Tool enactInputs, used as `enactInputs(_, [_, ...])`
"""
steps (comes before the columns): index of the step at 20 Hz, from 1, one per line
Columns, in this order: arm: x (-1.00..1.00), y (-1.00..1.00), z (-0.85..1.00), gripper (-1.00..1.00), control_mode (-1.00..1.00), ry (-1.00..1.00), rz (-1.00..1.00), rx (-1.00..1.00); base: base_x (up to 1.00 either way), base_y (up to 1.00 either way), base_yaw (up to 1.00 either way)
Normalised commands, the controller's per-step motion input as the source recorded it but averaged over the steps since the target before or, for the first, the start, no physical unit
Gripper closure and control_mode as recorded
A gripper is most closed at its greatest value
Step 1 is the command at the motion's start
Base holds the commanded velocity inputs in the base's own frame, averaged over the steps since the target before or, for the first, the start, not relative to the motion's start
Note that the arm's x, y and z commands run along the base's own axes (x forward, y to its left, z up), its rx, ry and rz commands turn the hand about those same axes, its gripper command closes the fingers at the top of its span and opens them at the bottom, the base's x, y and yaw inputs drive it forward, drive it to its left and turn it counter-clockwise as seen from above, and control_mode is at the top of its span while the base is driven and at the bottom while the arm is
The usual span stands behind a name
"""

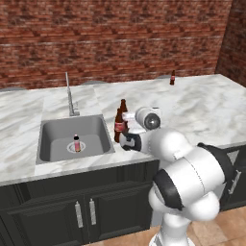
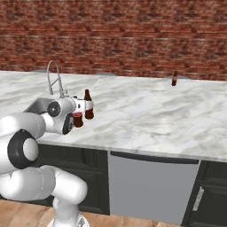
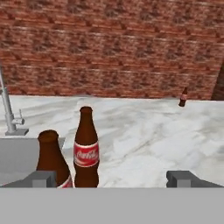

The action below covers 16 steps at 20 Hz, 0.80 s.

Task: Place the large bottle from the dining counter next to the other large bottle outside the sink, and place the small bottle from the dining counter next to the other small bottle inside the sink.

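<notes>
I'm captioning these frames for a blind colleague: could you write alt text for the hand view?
Two tall brown bottles with red labels stand upright on the marble counter, the nearer bottle by the left fingertip of the open gripper, the farther bottle just behind it. The tap and the sink's edge lie left; a small bottle stands far back by the brick wall.

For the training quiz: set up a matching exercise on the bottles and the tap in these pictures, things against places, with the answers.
Things:
1. small bottle
2. other bottle
3. two large bottles
4. tap

Places:
A. far back on the counter, near the brick wall
B. on the counter just right of the sink
C. inside the basin
D. behind the basin, at its rear edge

Pairs: 1-C, 2-A, 3-B, 4-D
</notes>
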Motion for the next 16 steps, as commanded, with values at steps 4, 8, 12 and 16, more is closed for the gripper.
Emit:
enactInputs(4, [-0.2,-0.36,0.06,-1.0,-1.0,0.07,-0.09,0.38,0.0,0.0,0.0])
enactInputs(8, [-0.08,-0.44,0.0,-1.0,-1.0,0.15,-0.01,0.45,0.0,0.0,0.0])
enactInputs(12, [-0.01,-0.4,0.0,-1.0,-1.0,0.22,0.0,0.47,0.0,0.0,0.0])
enactInputs(16, [-0.14,-0.27,-0.15,-1.0,-1.0,0.27,0.02,0.28,0.0,0.0,0.0])
